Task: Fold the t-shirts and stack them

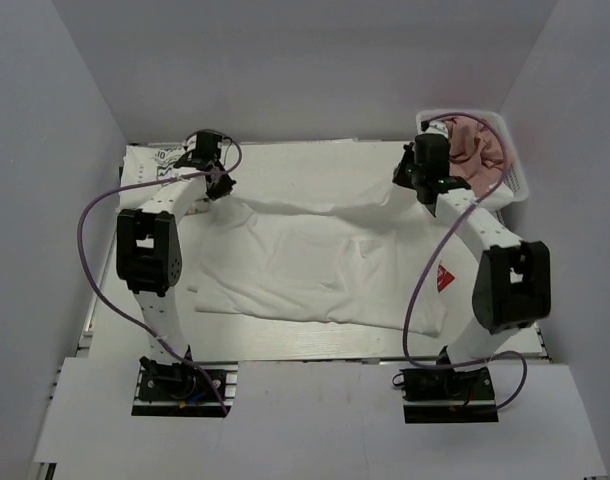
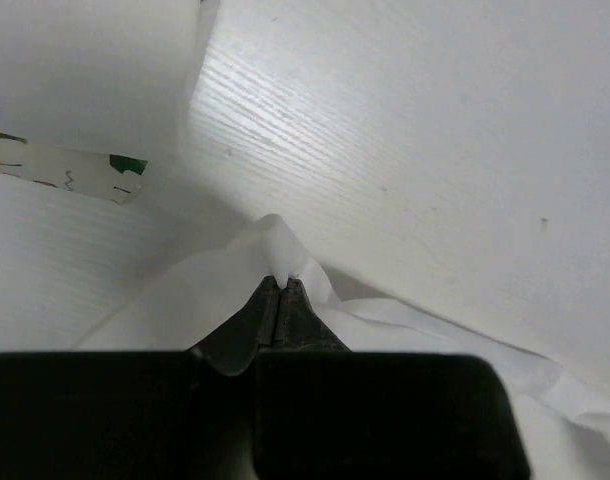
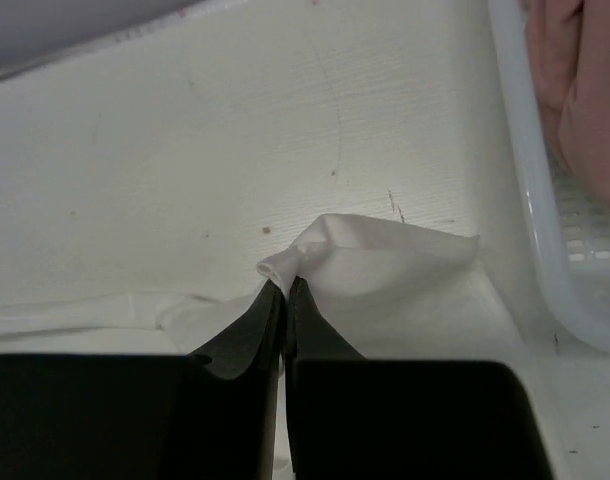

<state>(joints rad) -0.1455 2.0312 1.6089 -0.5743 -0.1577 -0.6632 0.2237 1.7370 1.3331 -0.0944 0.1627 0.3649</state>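
Resembles a robotics lab test cell: plain white walls (image 1: 85, 80) enclosing a white table (image 1: 315, 158), bolted-down arm bases (image 1: 180, 388), exposed purple cables (image 1: 88, 250).

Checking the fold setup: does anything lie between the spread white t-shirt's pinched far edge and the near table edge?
Nothing visible does. The left hand and right hand are shut on the white cotton t-shirt, whose spread cloth carries nothing. The white plastic lattice basket stands off to the right, outside that path.
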